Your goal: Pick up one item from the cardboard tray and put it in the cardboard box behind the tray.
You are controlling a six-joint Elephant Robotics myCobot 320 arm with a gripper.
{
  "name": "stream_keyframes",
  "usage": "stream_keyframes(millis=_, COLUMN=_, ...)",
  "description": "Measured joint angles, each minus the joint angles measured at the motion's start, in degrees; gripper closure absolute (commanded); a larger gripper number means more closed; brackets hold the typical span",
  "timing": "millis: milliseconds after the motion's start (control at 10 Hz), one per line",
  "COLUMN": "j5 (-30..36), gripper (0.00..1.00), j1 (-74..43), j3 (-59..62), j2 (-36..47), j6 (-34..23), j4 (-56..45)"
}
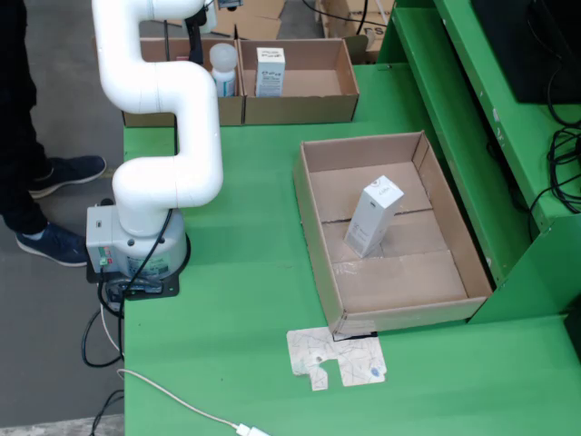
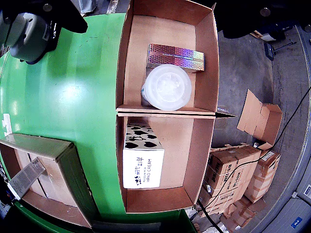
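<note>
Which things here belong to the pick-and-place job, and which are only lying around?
For the job:
- cardboard tray
- white carton standing in it
- two cardboard boxes behind, already holding a hand cream box, a white bottle and a shiny box

Lying about:
- flat cardboard scrap
- white cable
- person's shoes

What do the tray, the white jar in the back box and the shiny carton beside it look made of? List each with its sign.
Tray: brown corrugated cardboard, matte, with raw edges and flap seams on its floor.
White jar: probably plastic, smooth and slightly translucent, with a soft sheen on its round lid.
Shiny carton: likely paperboard with a holographic foil finish, judging by its rainbow glints and sharp folded edges.
</note>
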Motion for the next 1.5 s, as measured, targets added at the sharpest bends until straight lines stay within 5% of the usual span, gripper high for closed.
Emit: stream_keyframes(millis=1500, j5=-0.4, gripper=0.0, j1=-3.0, j3=0.0, j2=2.4, j6=-3.5, j4=1.1)
